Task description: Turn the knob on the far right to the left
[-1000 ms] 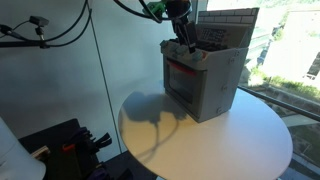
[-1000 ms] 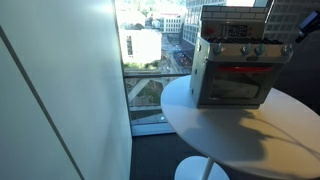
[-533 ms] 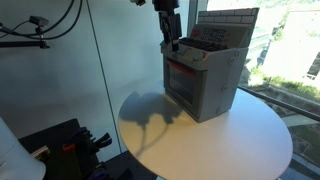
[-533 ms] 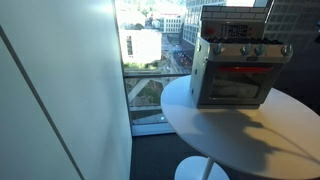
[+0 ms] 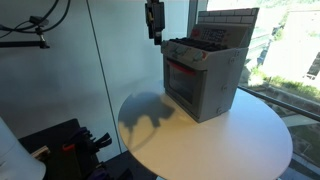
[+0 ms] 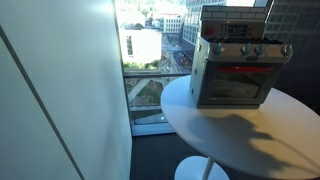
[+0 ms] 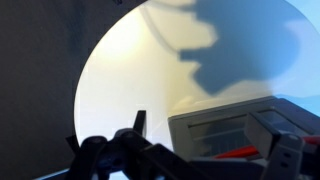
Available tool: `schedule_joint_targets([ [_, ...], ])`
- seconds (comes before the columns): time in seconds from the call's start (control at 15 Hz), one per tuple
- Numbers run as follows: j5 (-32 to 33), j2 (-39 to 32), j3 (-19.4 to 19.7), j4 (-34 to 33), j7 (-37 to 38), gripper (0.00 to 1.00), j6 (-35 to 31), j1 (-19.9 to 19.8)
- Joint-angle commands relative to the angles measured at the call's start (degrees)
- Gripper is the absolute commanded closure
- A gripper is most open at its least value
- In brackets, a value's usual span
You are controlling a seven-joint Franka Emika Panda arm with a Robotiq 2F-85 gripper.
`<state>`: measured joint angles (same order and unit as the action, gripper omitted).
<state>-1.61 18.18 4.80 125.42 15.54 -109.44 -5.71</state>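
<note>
A grey toy oven [image 5: 203, 80] with a red-handled door stands on the round white table [image 5: 240, 140]. A row of knobs runs along its top front edge; the far right knob [image 6: 284, 49] shows in an exterior view. My gripper [image 5: 153, 20] hangs high in the air beside the oven's top corner, apart from it and touching nothing. In the wrist view the fingers [image 7: 212, 140] stand wide apart and empty, with the oven [image 7: 240, 125] and the table [image 7: 130, 70] below. The gripper is out of frame in the exterior view that faces the oven's front.
A glass window wall stands behind the table, with the city far below. Cables and dark equipment [image 5: 75, 140] sit near the table's edge. The table top [image 6: 260, 135] in front of the oven carries only the arm's shadow.
My gripper has lifted off the oven's knob row and moved up and away from the oven. The oven has not moved.
</note>
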Motion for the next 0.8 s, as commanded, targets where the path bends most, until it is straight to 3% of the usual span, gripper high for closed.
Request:
schedule_joint_targets([
  [0.0, 0.0, 2.31, -0.63, -0.94, -0.01, 0.0, 4.45, -0.54],
  [0.73, -0.18, 3.01, -0.94, 0.12, -0.17, 0.0, 4.01, -0.55],
])
